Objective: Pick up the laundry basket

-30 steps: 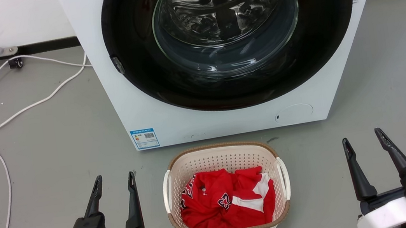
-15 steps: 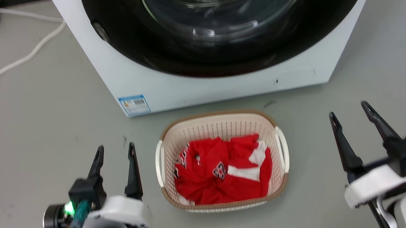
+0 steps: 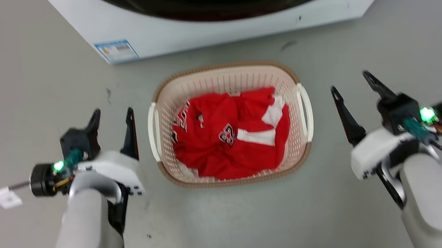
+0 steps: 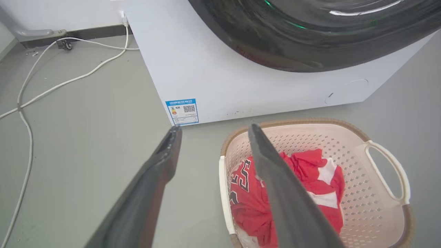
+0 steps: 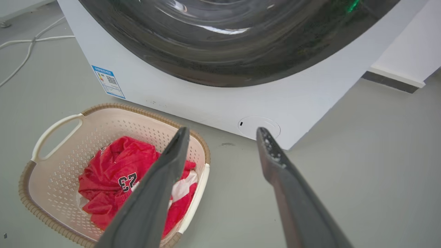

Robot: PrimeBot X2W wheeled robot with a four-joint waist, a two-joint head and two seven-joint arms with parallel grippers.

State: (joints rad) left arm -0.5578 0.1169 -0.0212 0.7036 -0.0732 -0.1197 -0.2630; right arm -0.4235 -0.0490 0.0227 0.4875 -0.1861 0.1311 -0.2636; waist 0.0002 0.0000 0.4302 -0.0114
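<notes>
The laundry basket (image 3: pixel 223 76) sits on the grey floor just in front of the washer, cream-white and perforated with a brown rim and a white loop handle on each side. A crumpled red jersey (image 3: pixel 233 133) lies inside it. My left gripper (image 3: pixel 113 114) stands open a little to the left of the basket's left handle (image 3: pixel 152 131), not touching it. My right gripper (image 3: pixel 352 81) is open further off to the right of the right handle (image 3: pixel 307 110). The basket (image 4: pixel 379 213) lies right of my left fingers, and the basket (image 5: pixel 55 172) left of my right fingers.
The white washer (image 3: pixel 208 29) with its dark round door stands right behind the basket. White cables (image 4: pixel 44 89) trail over the floor to the washer's left. A dark wall skirting (image 5: pixel 389 81) runs at the far right. Bare grey floor lies on both sides of the basket.
The head camera has tilted down, so the washer and basket slid up the picture. Both arms reached forward, and the grippers now flank the basket's sides, still open.
</notes>
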